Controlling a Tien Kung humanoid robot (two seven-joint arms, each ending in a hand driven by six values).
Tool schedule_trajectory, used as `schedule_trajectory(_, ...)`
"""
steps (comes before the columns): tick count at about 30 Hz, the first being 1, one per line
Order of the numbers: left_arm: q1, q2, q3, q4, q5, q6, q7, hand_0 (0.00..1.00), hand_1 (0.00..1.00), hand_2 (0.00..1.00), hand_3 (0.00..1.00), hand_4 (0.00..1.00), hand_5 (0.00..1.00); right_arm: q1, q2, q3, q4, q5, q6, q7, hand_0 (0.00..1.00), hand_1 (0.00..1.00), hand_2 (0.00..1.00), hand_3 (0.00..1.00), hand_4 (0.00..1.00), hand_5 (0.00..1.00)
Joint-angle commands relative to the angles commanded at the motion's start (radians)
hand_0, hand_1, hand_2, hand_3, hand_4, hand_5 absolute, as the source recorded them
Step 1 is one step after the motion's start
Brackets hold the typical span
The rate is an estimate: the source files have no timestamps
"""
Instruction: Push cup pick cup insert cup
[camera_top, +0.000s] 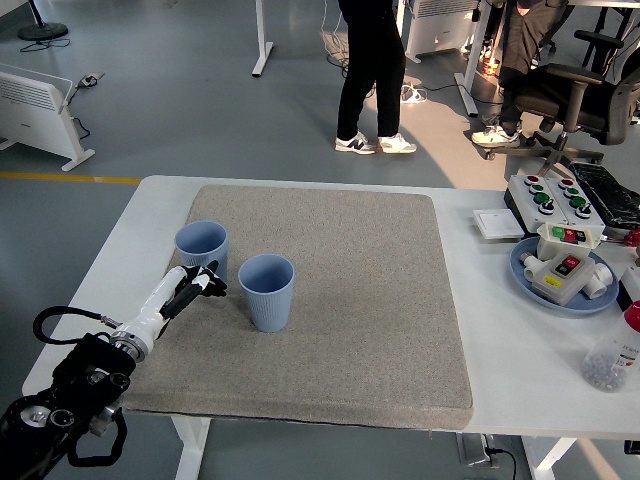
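Two light blue cups stand upright on the grey mat (350, 300). The left cup (201, 246) is near the mat's left edge; the right cup (267, 291) stands a little to its right and nearer to me. My left hand (203, 281) comes in from the lower left and sits against the near side of the left cup, fingers loosely extended, holding nothing. The right arm is out of view.
A blue plate (563, 295) with a button box sits at the right, a control box (556, 197) behind it, a clear bottle (612, 355) near the right edge. A person stands beyond the table's far side.
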Motion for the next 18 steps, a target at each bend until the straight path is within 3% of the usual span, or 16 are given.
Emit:
schedule_trajectory(11,-0.072,-0.022,0.084,0.076,-0.082,0.001,-0.016,0.662,0.56,0.479,0.434,0.584,0.998,0.004,0.002,-0.003,0.0,-0.005,0.002,0.001,0.528,0.547,0.55,0.532,0.043,0.78)
schedule_trajectory(18,-0.109,-0.057,0.143,0.142,-0.167,0.0,-0.03,0.662,0.56,0.479,0.432,0.58,0.998,0.002,0.003,-0.01,0.0,-0.007,0.004,0.001,0.528,0.547,0.55,0.532,0.043,0.779)
